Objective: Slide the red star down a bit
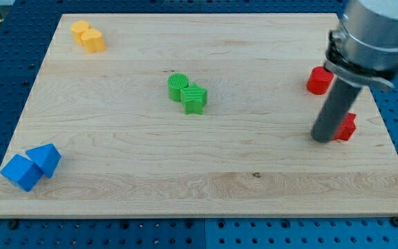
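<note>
The red star [347, 127] lies near the view's right edge of the wooden board [199, 173], partly hidden behind my rod. My tip [322, 137] rests on the board just left of the star, touching or nearly touching it. A second red block, a round one [318, 81], sits above it, toward the view's top right.
Two green blocks [187, 93] sit together at the centre top. Two yellow blocks [88, 36] are at the top left. Two blue blocks [32, 166] are at the bottom left. The arm's grey body [375, 34] fills the top right corner.
</note>
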